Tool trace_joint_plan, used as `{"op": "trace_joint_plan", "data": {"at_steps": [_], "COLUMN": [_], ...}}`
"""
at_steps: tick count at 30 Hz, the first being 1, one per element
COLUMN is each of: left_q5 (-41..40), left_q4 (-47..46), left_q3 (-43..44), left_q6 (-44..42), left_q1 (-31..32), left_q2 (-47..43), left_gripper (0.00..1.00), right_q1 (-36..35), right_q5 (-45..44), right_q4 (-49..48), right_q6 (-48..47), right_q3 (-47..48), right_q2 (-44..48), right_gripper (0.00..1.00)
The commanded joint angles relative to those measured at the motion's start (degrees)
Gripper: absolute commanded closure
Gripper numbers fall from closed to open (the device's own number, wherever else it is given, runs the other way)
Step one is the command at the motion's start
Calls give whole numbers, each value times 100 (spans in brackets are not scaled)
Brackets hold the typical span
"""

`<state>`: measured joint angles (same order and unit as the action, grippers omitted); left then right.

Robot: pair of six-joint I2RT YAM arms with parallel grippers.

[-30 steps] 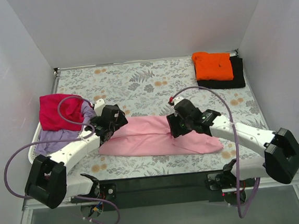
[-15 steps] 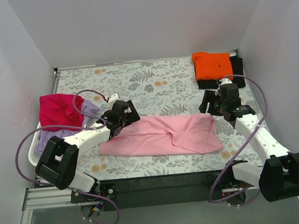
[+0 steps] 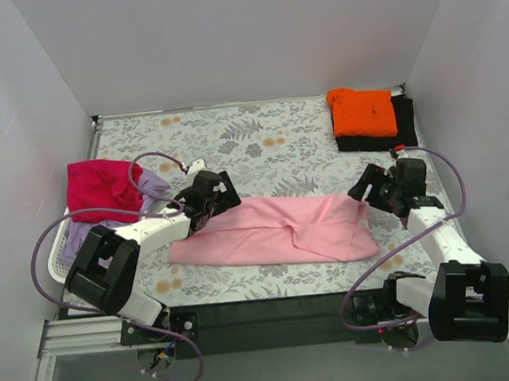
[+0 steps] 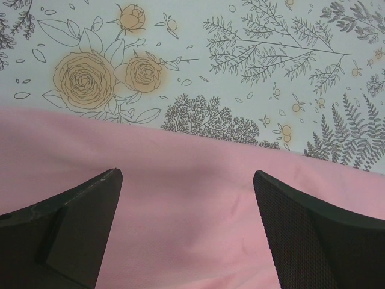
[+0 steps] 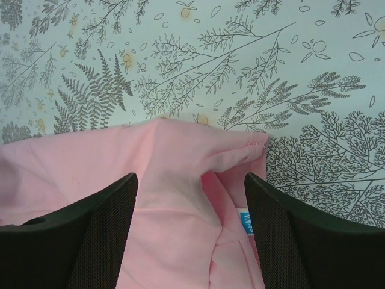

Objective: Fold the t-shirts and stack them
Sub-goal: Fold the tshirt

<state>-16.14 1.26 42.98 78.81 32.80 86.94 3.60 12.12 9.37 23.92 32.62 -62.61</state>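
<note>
The light pink t-shirt (image 3: 271,231) lies as a long folded band across the near middle of the table. My left gripper (image 3: 217,196) is open and empty over its far left edge; the pink cloth (image 4: 180,205) shows between the fingers. My right gripper (image 3: 372,189) is open and empty over its right end, where a hem and a blue label (image 5: 246,221) show on the pink cloth (image 5: 174,198). A folded orange shirt (image 3: 363,111) lies on a black shirt (image 3: 403,131) at the far right. Magenta-red (image 3: 98,188) and lavender (image 3: 93,235) shirts lie in the basket.
The white laundry basket (image 3: 57,261) stands at the left edge of the table. The floral tablecloth (image 3: 232,139) covers the table. White walls close in the left, back and right sides.
The right arm let go of the pink shirt, swung right and now hangs over the shirt's right end. The shirt's right part was spread out. The left gripper moved slightly to the far right.
</note>
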Motion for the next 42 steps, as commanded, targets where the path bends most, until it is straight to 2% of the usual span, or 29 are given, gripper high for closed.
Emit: {"op": "trace_joint_plan", "data": {"at_steps": [1, 13, 21, 24, 25, 27, 28, 31, 39, 42], "left_q5": [15, 23, -205, -196, -205, -231, -240, -284, -398, -477], "left_q4": [-90, -91, -20, -3, 6, 50, 59, 111, 199, 234], "left_q3": [0, 8, -62, -97, -106, -132, -150, -176, -369, -448], "left_q6": [-76, -58, -85, -85, -85, -85, -85, -93, -50, -32], "left_q1": [25, 25, 25, 25, 25, 25, 25, 25, 16, 16], "left_q2": [60, 412, 403, 394, 377, 368, 351, 307, 289, 245], "left_gripper": [16, 16, 15, 14, 14, 14, 14, 14, 13, 12], "right_q1": [132, 203, 203, 203, 203, 203, 203, 203, 203, 212], "right_q5": [370, 836, 889, 836, 810, 687, 652, 546, -68, -455], "right_q4": [-584, -1516, -1719, -1850, -1885, -1973, -2000, -2026, -2009, -1991], "right_q6": [244, 640, 693, 710, 710, 666, 666, 596, 315, 148], "right_q3": [-151, -379, -450, -476, -476, -476, -441, -362, -239, -265], "right_q2": [-6, -603, -796, -919, -955, -1077, -1113, -1254, -1386, -1333], "right_gripper": [34, 35, 35, 41, 50, 62, 75, 86, 86, 80]}}
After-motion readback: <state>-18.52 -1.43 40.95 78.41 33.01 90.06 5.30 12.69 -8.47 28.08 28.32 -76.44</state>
